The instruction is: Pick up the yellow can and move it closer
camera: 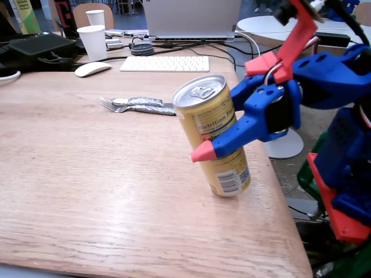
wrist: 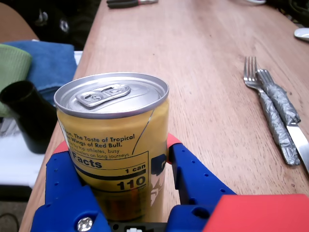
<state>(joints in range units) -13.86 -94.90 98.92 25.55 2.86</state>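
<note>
Yellow can (wrist: 113,145), nearest in the wrist view, sits between the two blue fingers of the gripper (wrist: 116,142), whose red tips show on either side of it; the jaws pinch the can around its middle. It is a tall, slim, smooth metal cylinder, pale yellow, with a silver pull-tab top and black nutrition text. In the fixed view the yellow can (camera: 213,136) leans, its top tilted away from the arm, near the right-hand edge of the wooden table (camera: 87,191); whether its base rests on the wood or is just clear of it cannot be told.

By this, the grasp looks made and the carrying step is in hand. The next move likely calls for raising the can clear of the wood, keeping the grip firm so the slick metal does not slip, then drawing it nearer and setting it down upright.

Farther off lies a fork (camera: 113,104) with its handle wrapped in crinkled foil. Beyond that, in the fixed view, are a flat white keyboard (camera: 164,63), a rounded white mouse (camera: 91,69) and a white paper cup (camera: 93,41).
</note>
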